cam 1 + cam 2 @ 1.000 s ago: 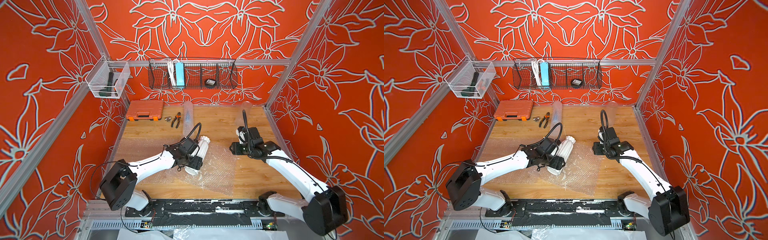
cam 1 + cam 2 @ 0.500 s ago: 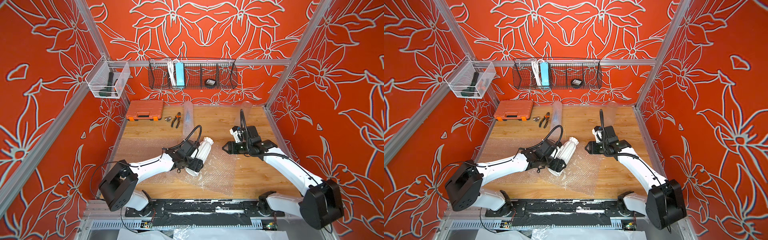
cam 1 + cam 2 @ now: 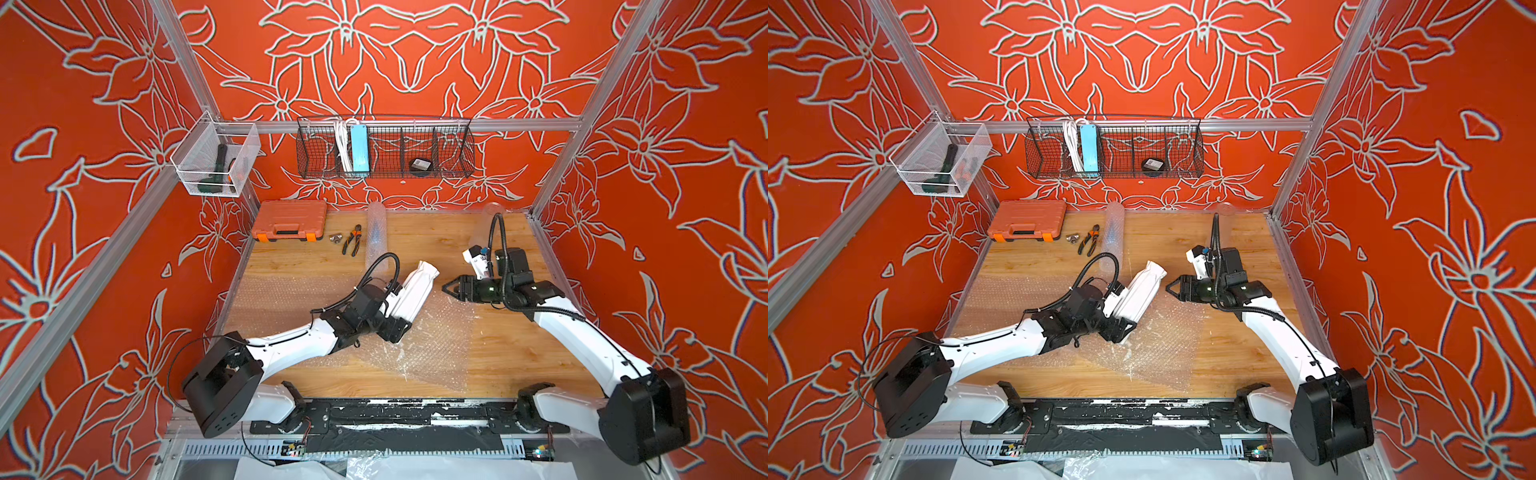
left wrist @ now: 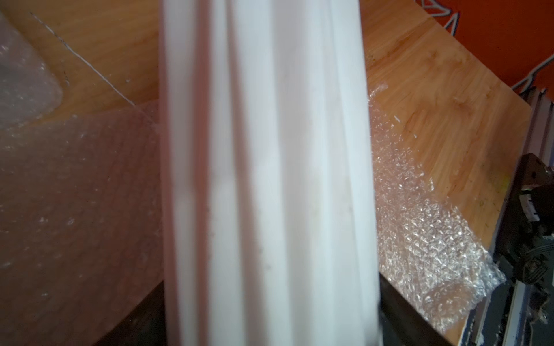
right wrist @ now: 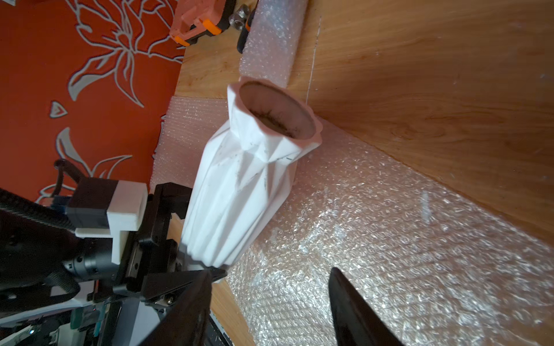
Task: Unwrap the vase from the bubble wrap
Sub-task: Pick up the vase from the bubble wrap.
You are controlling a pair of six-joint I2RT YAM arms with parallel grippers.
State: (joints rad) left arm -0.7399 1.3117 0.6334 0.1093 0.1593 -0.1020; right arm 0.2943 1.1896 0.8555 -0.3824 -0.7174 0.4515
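Now the left gripper (image 3: 397, 328) is clamped on the lower end of the vase (image 3: 415, 291), one finger on each side of the ribbed white body. The vase is bare and tilted, its open mouth aimed toward the back right of the table (image 3: 519, 353). In the left wrist view the vase (image 4: 269, 179) fills the middle of the picture, blurred.

Under and beside the vase lies the wrap (image 3: 432, 345), spread flat on the wood near the front middle of the table; both top views show it (image 3: 1158, 345). Whether the vase touches the wrap I cannot tell.

The right gripper (image 3: 449, 288) hangs just beside the vase's mouth, pointing at it. Its jaws stand apart with nothing between them, as the right wrist view shows, with the wrap (image 5: 389, 239) below.

A second sheet (image 3: 291, 295) lies flat to the left, partly under the left arm. A roll (image 3: 376, 232) lies near the back, beside the pliers (image 3: 352, 245) and an orange case (image 3: 289, 220). Another roll (image 3: 484, 228) lies at the back right, behind the right arm.
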